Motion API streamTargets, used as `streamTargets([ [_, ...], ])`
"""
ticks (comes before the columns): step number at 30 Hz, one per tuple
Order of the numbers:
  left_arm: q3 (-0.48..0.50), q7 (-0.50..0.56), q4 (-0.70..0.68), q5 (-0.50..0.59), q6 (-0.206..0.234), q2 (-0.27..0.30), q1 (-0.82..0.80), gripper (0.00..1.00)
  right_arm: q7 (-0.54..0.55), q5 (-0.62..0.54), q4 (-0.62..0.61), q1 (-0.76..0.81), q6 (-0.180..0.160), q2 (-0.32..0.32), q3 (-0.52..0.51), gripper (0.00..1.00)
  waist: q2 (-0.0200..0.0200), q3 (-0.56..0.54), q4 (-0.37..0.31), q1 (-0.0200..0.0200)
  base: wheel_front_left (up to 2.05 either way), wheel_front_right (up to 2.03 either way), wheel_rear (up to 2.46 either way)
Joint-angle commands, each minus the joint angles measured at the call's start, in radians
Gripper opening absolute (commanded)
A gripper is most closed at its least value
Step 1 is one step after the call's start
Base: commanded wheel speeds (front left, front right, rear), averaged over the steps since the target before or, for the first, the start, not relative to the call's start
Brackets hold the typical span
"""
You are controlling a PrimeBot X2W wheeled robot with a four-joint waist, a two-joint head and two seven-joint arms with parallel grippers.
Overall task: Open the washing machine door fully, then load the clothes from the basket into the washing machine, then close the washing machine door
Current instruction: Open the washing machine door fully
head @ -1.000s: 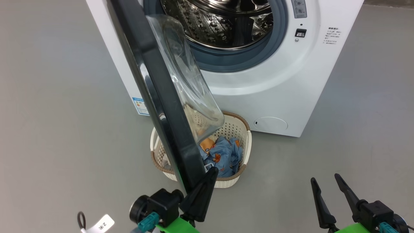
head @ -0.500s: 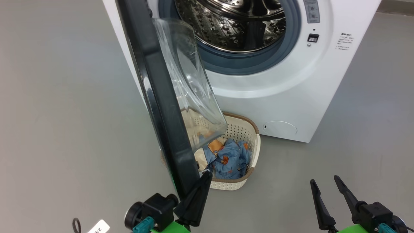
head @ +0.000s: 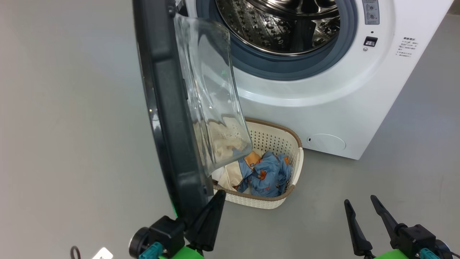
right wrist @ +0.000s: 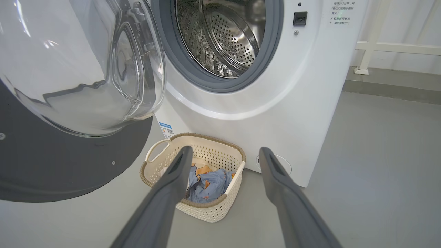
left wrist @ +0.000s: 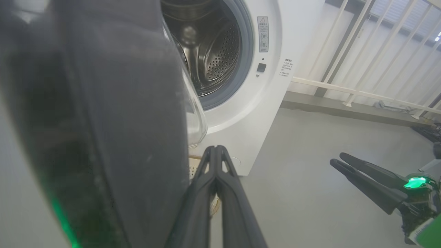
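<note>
door: washing machine door (head: 161, 108) open, edge-on, black rim, clear bowl above basket (head: 284, 130) | left gripper (head: 219, 195) fingers together at door's lower edge | right gripper (head: 359, 200) spread, empty, over bare floor (head: 359, 169) | clothes (head: 266, 173) blue-orange, cream, inside basket, below washing machine (head: 323, 108) front

Smooth grey floor (head: 54, 108) — white railing (left wrist: 361, 93) along a low grey kerb (left wrist: 344, 111)

I can read nothing; the washing machine (head: 323, 108) bears a warning-triangle sticker (left wrist: 263, 33), small print (right wrist: 341, 13) and a blue label (right wrist: 166, 130), all illegible.
</note>
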Motion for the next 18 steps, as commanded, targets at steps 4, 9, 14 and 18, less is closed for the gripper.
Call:
streamTargets([
  [4, 0.086, -0.006, -0.028, -0.014, 0.04, 0.043, -0.01, 0.0, -0.012, 0.009, -0.021, -0.024, 0.001, -0.001, 0.027, 1.0, 0.0, 0.004, 0.012, 0.0, 0.0, 0.0, 0.0],
  [9, 0.12, -0.013, -0.032, -0.025, 0.059, 0.062, 0.002, 0.0, -0.012, 0.009, -0.021, -0.02, 0.001, -0.001, 0.022, 1.0, 0.0, 0.004, 0.036, 0.0, 0.0, 0.0, 0.0],
  [14, 0.148, -0.021, -0.03, -0.034, 0.074, 0.077, 0.012, 0.0, -0.012, 0.009, -0.019, -0.02, 0.001, -0.001, 0.021, 1.0, 0.0, 0.001, 0.062, 0.0, 0.0, 0.0, 0.0],
  [18, 0.181, -0.031, -0.02, -0.046, 0.085, 0.093, 0.019, 0.0, -0.012, 0.009, -0.016, -0.022, 0.001, -0.001, 0.025, 1.0, 0.0, -0.002, 0.076, 0.0, 0.0, 0.0, 0.0],
])
